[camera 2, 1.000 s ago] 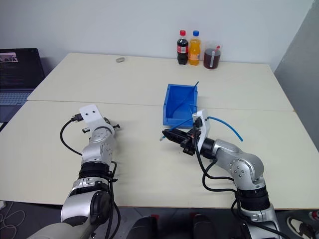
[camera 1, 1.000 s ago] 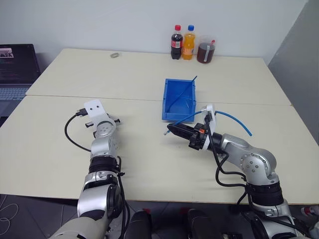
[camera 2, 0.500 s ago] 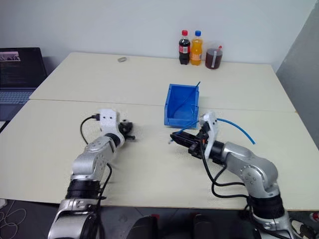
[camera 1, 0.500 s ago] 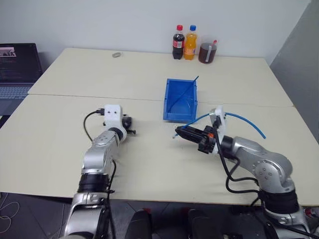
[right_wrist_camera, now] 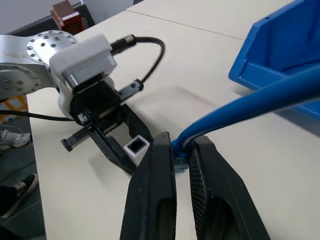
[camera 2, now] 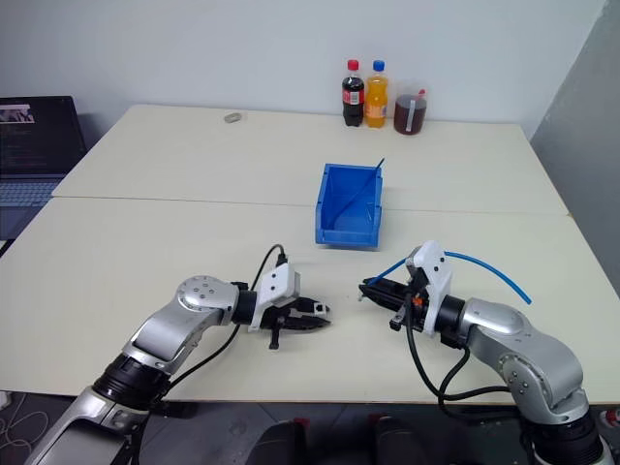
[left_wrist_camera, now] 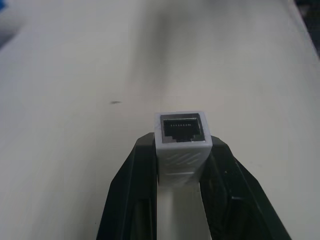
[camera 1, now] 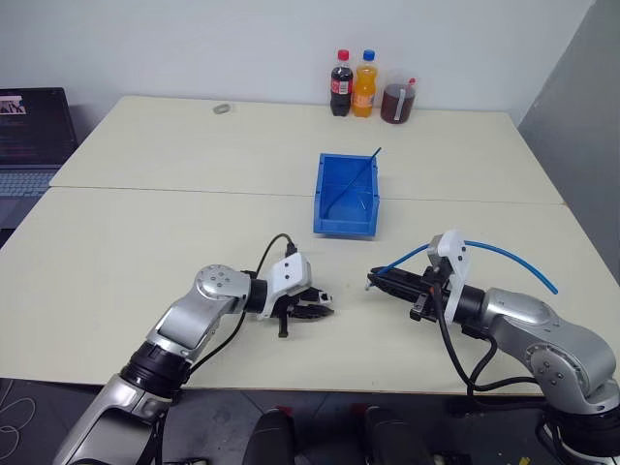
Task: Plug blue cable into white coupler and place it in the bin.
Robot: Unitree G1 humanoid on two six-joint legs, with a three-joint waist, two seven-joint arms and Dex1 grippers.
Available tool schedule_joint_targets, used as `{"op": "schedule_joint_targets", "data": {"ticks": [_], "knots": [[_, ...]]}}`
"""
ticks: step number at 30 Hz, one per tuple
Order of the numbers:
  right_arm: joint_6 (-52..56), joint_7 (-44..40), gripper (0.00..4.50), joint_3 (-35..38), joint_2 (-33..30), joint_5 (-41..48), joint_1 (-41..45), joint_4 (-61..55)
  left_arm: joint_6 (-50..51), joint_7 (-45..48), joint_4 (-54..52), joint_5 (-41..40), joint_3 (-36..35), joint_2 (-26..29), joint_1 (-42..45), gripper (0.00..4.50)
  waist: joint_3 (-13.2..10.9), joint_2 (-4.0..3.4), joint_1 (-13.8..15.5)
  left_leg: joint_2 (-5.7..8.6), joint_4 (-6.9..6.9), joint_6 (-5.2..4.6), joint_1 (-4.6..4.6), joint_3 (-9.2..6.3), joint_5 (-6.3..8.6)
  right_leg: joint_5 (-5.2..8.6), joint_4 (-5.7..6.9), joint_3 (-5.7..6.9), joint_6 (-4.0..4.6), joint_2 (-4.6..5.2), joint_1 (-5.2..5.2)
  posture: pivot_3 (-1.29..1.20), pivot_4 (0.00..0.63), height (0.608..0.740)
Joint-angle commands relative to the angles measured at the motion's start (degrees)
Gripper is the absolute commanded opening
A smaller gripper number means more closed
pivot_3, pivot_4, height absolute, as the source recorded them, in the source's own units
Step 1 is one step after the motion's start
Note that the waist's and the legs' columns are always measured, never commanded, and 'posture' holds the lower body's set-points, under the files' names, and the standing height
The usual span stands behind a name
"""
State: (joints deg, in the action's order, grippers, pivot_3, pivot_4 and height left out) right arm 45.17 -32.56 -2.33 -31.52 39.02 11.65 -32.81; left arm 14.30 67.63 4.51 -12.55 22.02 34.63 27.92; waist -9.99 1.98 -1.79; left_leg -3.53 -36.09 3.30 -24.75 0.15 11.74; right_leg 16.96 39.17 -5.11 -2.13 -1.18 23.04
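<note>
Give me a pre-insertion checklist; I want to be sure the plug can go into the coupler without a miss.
1. Small white boxy plastic coupler gripped by left gripper: ok.
2. Coupler's dark socket unobstructed: ok.
3. Thin light-blue cable gripped by right gripper: ok.
4. Plug lined up with socket: cannot tell.
5. Gap between plug and coupler closed: not ok.
6. Blue rectangular plastic bin within view for drop-off: ok.

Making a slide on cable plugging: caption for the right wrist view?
Right tool grips the blue cable facing the white coupler held by the left tool.
</note>
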Motion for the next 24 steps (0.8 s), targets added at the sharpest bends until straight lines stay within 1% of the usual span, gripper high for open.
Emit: {"op": "schedule_joint_targets", "data": {"ticks": [1,5,10,15,24], "knots": [[-3.44,-1.22,0.09,-2.08,-0.1,-2.82,1.38,-1.55,-5.53,3.16,4.04,2.41,1.23,-1.56,1.89,0.81,0.0,0.0,-0.04,-0.01,0.0,0.0,-0.01,0.01,0.0,0.0,0.0,-0.02,0.0,0.0,0.01,0.0,0.15,0.74],[-5.76,-2.74,0.09,-6.8,1.05,-6.36,4.45,0.51,-6.98,4.44,7.15,3.2,0.98,-3.34,2.75,0.81,0.0,-0.01,-0.02,-0.01,-0.01,-0.01,-0.03,0.01,0.0,0.0,0.01,-0.03,0.0,-0.02,0.04,0.0,0.15,0.74],[-9.25,-5.74,0.09,-12.84,2.32,-11.22,7.82,4.5,-7.69,5.29,8.62,4.03,0.64,-4.15,3.15,0.81,0.01,0.0,-0.02,-0.02,-0.04,-0.01,-0.03,-0.01,0.0,0.0,0.05,-0.01,0.0,-0.02,0.04,0.0,0.15,0.74],[-11.87,-8.27,0.09,-15.94,3.37,-14.44,8.94,8.29,-6.54,5.77,8.01,4.09,0.23,-4.27,3.03,0.81,0.01,0.0,0.01,-0.01,-0.09,-0.01,-0.03,0.0,0.0,0.0,0.12,-0.02,0.0,-0.02,0.04,0.0,0.15,0.74],[-13.96,-10.23,0.08,-17.42,3.71,-17.73,7.77,10.27,-5.53,6.06,6.45,4.19,-0.3,-3.64,1.93,0.81,0.01,0.0,-0.01,-0.03,-0.23,-0.01,-0.02,-0.03,0.0,0.01,0.41,-0.02,0.02,-0.05,0.09,0.0,0.15,0.74]]}}
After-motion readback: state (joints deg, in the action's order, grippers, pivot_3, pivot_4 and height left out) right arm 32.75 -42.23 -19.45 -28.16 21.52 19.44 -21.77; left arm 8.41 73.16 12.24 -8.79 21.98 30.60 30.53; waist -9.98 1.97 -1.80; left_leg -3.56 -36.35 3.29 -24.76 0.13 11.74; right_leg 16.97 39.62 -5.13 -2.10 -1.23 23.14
